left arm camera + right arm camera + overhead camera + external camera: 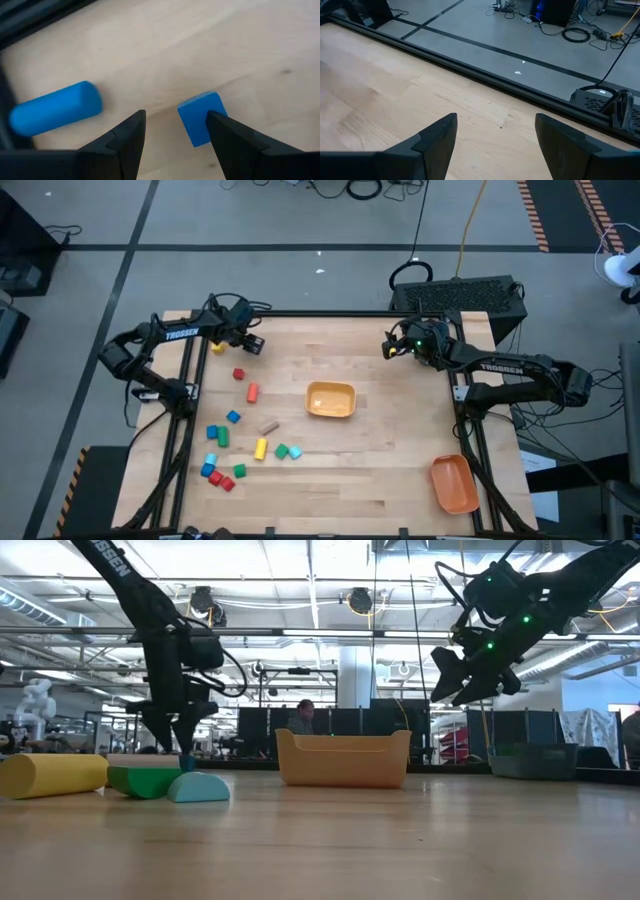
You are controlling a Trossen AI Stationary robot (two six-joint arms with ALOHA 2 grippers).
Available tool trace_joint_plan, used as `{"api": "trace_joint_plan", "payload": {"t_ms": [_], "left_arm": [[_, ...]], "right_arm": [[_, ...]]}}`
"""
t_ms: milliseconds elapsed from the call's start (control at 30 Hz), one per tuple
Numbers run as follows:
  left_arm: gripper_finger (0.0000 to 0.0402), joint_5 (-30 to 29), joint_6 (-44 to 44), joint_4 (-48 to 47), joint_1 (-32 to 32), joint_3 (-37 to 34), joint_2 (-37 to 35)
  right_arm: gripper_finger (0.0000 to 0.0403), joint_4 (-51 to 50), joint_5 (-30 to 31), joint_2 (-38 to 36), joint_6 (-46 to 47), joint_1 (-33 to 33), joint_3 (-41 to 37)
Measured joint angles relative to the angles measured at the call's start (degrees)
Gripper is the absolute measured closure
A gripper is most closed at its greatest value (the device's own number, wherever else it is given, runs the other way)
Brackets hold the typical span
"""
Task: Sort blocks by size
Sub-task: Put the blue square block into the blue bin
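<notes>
Left pincer (pixel 170 142) is low over the far left corner of the worktop (pixel 390 460), fingers apart, nothing held. In the left wrist view a blue cube (pixel 201 117) sits just off one finger (pixel 235 145), more against it than centred in the gap; a blue cylinder (pixel 55 109) lies near, apart from the cube. I should shift sideways until the cube is centred, square the fingers to its flat faces, then descend and close. Hedge: from above, the arm hides this corner, so I cannot confirm clearance from the worktop frame. Most other blocks (pixel 240 450) are scattered on the left half, well apart from the yellow bin (pixel 330 399) at centre and the orange bin (pixel 453 483) near the right edge. Right pincer (pixel 492 145) hovers high at far right, fingers apart, empty.
</notes>
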Motion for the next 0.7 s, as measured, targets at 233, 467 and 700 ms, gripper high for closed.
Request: {"api": "trace_joint_plan", "payload": {"t_ms": [233, 467, 700], "left_arm": [[0.0187, 3.8, -1.8, 2.6, -1.1, -0.1, 0.1], [0.0187, 4.2, -3.9, 5.2, -2.9, -0.1, 0.0], [0.0187, 3.0, -5.9, 4.2, -4.2, -0.2, 0.0]], "right_arm": [[0.0149, -0.6, 0.0, 0.0, -0.2, 0.0, 0.0], [0.0149, -1.1, 0.0, 0.0, -0.1, 0.0, 0.0], [0.0149, -1.7, 0.0, 0.0, 0.0, 0.0, 0.0]]}}
